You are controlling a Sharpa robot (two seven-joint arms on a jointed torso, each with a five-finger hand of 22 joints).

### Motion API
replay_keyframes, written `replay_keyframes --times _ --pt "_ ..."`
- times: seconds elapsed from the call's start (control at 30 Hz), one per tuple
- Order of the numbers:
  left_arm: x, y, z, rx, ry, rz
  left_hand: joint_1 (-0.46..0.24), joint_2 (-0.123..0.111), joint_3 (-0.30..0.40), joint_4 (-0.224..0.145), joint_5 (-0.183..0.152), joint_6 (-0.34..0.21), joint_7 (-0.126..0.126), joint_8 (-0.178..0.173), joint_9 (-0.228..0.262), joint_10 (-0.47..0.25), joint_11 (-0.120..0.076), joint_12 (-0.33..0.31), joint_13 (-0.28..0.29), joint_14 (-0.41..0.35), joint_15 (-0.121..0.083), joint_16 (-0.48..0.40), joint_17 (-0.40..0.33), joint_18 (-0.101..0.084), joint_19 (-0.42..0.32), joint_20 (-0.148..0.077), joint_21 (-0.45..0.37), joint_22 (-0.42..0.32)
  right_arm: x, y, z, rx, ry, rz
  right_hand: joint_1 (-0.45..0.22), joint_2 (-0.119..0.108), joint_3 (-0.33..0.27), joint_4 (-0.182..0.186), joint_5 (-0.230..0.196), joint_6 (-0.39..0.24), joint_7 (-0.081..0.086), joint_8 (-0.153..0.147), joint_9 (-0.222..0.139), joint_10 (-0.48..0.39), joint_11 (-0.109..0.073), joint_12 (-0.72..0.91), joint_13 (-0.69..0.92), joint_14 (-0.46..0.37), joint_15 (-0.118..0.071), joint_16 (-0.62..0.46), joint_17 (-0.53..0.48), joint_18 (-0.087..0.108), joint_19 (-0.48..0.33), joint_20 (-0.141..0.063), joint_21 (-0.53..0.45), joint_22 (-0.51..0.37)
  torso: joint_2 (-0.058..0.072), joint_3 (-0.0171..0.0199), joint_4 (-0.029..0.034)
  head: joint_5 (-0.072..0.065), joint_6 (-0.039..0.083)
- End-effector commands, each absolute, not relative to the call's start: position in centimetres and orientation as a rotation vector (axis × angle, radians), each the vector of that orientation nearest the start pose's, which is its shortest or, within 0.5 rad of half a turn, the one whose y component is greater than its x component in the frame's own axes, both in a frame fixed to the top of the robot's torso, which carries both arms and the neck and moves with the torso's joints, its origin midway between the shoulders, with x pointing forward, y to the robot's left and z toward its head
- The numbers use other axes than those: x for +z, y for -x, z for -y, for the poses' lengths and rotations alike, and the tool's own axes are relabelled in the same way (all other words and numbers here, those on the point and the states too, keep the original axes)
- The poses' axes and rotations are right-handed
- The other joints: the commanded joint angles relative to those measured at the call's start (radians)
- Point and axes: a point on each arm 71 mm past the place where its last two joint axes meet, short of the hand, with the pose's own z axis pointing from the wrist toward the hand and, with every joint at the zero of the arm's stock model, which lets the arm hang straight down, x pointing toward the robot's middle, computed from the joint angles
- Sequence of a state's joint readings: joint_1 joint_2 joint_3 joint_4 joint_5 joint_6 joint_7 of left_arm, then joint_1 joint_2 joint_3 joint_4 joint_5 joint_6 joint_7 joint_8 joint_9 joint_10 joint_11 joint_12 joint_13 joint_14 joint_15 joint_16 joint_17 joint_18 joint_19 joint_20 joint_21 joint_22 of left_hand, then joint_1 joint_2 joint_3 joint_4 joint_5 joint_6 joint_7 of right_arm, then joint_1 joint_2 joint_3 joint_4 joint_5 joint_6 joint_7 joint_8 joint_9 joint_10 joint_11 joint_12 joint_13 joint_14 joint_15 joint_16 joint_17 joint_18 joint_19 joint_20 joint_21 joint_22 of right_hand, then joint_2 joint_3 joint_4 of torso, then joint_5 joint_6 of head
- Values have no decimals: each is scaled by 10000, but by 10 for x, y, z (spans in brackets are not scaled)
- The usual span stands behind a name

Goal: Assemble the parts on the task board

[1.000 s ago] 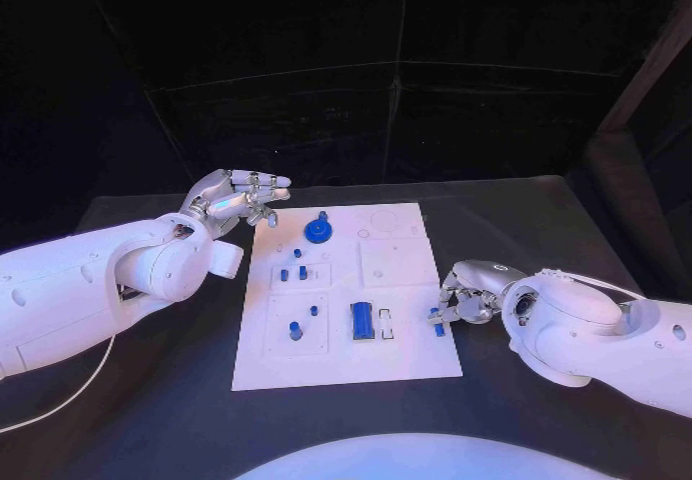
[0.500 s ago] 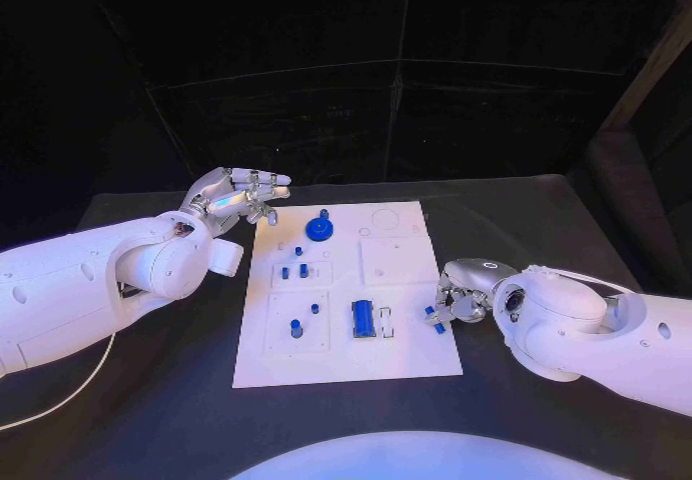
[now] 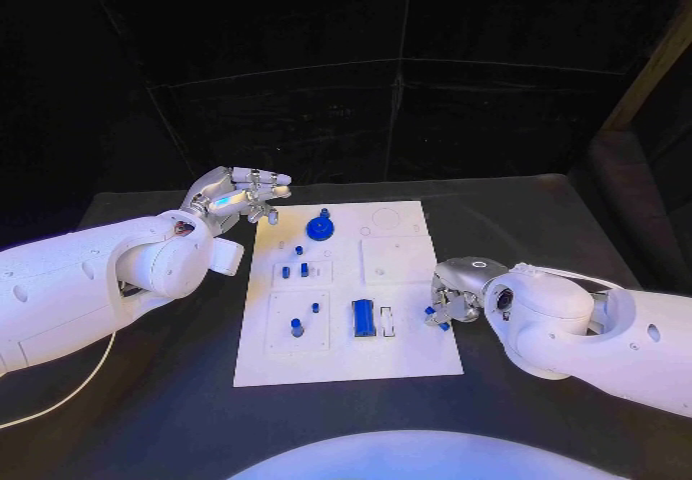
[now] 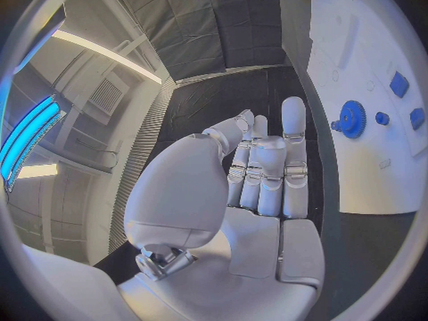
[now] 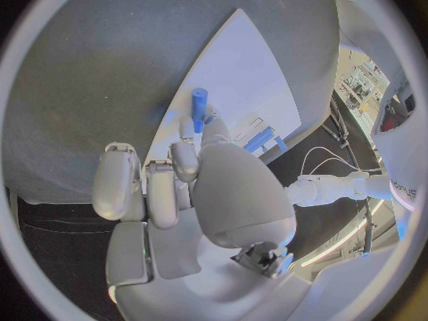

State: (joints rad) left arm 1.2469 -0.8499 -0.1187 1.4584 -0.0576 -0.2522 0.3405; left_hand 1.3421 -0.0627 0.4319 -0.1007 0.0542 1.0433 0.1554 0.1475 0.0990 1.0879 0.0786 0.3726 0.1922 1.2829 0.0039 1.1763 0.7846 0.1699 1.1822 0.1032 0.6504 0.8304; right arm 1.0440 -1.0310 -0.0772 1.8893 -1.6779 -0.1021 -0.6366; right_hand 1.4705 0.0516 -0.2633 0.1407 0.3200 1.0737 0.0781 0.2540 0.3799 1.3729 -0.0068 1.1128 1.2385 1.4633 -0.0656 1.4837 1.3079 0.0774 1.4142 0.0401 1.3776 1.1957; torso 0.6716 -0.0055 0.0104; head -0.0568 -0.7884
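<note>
At the task board's (image 3: 346, 300) right edge, the right hand (image 3: 456, 296) pinches a small blue peg (image 5: 199, 108) aslant over the white plate. The left hand (image 3: 235, 200) hovers empty, fingers apart, beside the far-left corner, near the blue gear (image 3: 319, 230).

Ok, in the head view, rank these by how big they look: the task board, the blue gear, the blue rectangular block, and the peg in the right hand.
1. Task board, by far the largest.
2 and 3. Blue gear and blue rectangular block look alike in size, so I won't rank them.
4. Peg held by the right hand, smallest, partly hidden by the fingers.
</note>
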Motion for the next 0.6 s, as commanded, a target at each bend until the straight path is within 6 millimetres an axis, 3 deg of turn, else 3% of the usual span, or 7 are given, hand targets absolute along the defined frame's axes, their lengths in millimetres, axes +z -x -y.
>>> replay_keyframes --times 0.03,0.1,0.33,0.4,0.6 --pt "-189 -498 -228 -14753 10568 -15313 30 90 -48 -19 21 -73 -24 31 -10 -92 7 39 11 -82 -21 -68 -7 127 -56 7 -38 -9 -255 -374 211 1765 2181 -20644 409 244 213 -116 764 5 -71 -192 -288 -75 -14 -56 -13 748 -81 -63 1106 -33 -30 -28 -30 3 5 -2 1 9 -6" --pt "-189 -498 -228 -14753 10568 -15316 30 90 -48 -19 21 -73 -24 31 -10 -92 7 39 11 -82 -21 -68 -7 127 -56 7 -38 -9 -254 -374 210 1839 2078 -20552 549 324 362 -167 1019 26 -95 -222 -284 -82 -33 -75 -17 750 -95 -60 1116 -36 -22 -37 -25 16 1 -3 6 15 -19" --pt "-190 -498 -228 -14749 10570 -15319 30 90 -48 -19 21 -73 -24 31 -10 -92 7 39 11 -82 -21 -68 -7 127 -56 7 -38 -9 -248 -371 209 2707 600 -20225 814 492 1034 -197 1271 -4 -89 -356 -275 -71 -45 -108 -14 762 -117 -38 1162 -47 18 -73 7 78 -4 0 -3 58 -44" --pt "-190 -498 -228 -14748 10571 -15321 30 90 -48 -19 21 -73 -24 31 -10 -92 7 39 11 -82 -21 -68 -7 127 -56 7 -38 -9 -246 -370 209 3014 136 -20099 813 454 1215 -181 1301 -6 -80 -386 -269 -69 -37 -123 -20 763 -112 -36 1167 -53 31 -73 20 103 -7 1 -8 63 -43" --pt "-190 -498 -228 -14749 10572 -15328 30 90 -48 -19 21 -73 -24 31 -10 -92 7 39 11 -82 -21 -68 -7 127 -56 7 -38 -9 -241 -365 208 3808 -1066 -19912 528 45 1967 35 1165 60 -91 -479 -214 -13 -39 -129 -3 767 -110 -35 1184 -55 43 -66 26 125 -9 -13 2 64 -30"
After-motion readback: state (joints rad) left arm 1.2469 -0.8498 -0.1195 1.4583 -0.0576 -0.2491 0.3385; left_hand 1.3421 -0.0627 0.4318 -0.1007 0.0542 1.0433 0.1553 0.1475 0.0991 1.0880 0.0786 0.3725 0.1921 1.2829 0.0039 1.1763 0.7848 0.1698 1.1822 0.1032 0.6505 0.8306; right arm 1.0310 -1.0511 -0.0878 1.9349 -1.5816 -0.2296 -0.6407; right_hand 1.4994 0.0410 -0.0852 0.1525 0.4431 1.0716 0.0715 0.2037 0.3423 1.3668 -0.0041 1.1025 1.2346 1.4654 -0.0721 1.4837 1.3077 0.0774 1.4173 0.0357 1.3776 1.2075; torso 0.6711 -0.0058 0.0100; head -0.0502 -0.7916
